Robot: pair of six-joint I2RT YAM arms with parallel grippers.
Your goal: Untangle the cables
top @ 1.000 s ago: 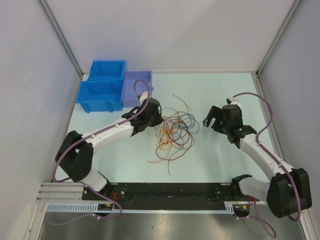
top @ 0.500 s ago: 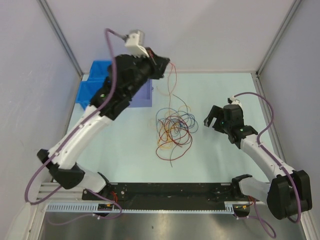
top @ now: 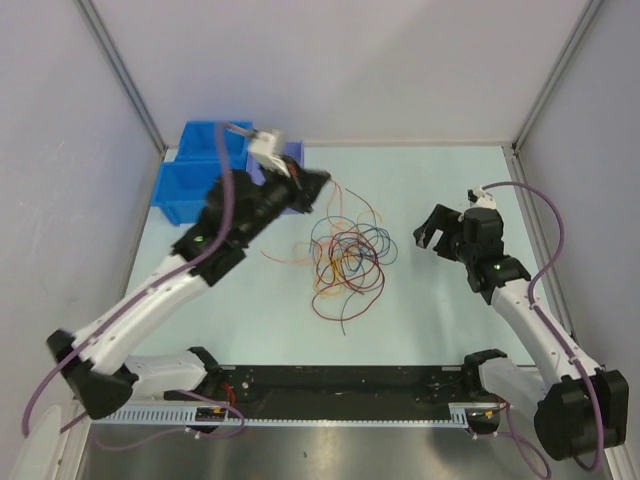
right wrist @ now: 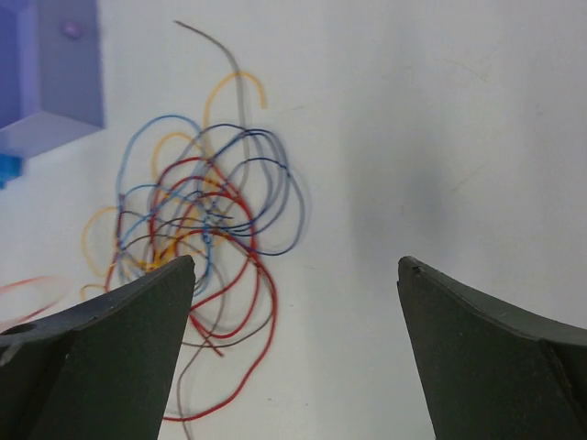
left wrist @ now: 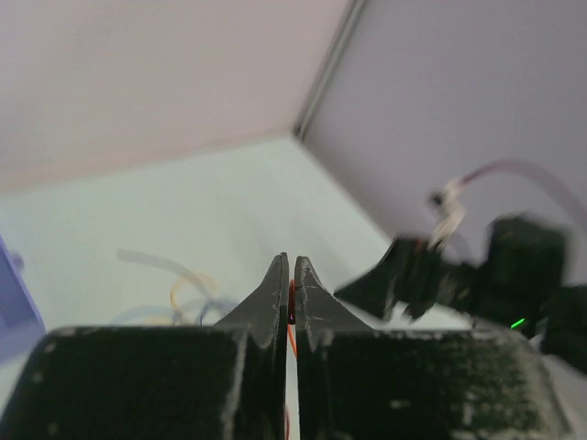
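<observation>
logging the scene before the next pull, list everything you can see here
cables: one tangled pile, number unclear; red, orange, yellow, blue, dark; table centre
held cable: one; red-orange; pinched in the left gripper
blue bins: two; blue; far left corner
lavender bin: one; lavender; beside the blue bins, partly behind the left arm
table: one; pale green; under everything
left gripper: one; black; shut on the held cable, far-left of the pile
right gripper: one; black; open, empty, right of the pile

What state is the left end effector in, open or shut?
Shut: on the left end effector, the fingers meet in its wrist view, pinching a thin red cable.
</observation>
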